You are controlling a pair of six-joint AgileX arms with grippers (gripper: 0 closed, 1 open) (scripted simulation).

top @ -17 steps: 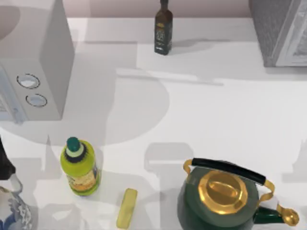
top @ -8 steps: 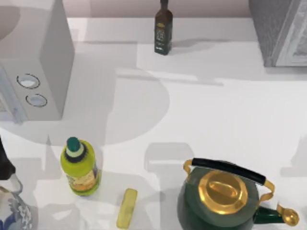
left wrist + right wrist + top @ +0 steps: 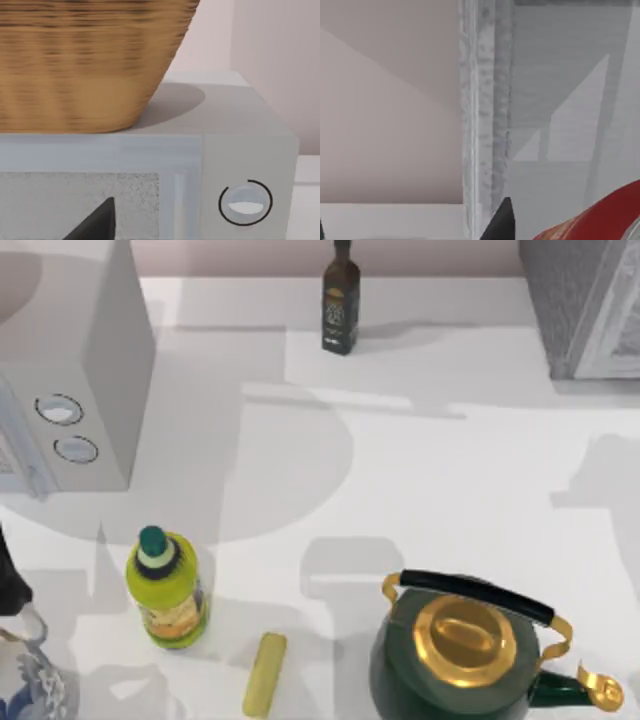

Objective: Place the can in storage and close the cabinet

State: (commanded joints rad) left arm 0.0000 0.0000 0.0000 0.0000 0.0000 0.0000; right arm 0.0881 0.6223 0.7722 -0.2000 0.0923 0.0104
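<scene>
On your left, the left arm sits off the table's left edge with its wrist camera facing the white appliance (image 3: 70,370); a dark fingertip (image 3: 97,222) pokes up before the appliance's door, and you cannot tell how far those fingers are parted. A woven basket (image 3: 90,60) stands on the appliance's top, and a round knob (image 3: 245,202) sits on its front panel.

Moving right along the near edge of the table (image 3: 450,480), you have a blue-and-white vessel (image 3: 25,685) at the near left corner, then the yellow-green bottle (image 3: 167,588), a small yellow stick (image 3: 265,675) lying flat, and the green kettle (image 3: 470,655) with its gold lid near the near right corner. A dark bottle (image 3: 340,300) stands at the far edge, about mid-table. The middle of the table lies open between these.

At the far right corner stands the cabinet (image 3: 575,300). The right wrist camera looks closely at the cabinet's speckled frame, with the pale interior beyond it. One dark fingertip (image 3: 501,220) shows beside the can (image 3: 600,217), which sits right at the right gripper, in front of the cabinet's opening; you cannot tell whether the fingers grip it.
</scene>
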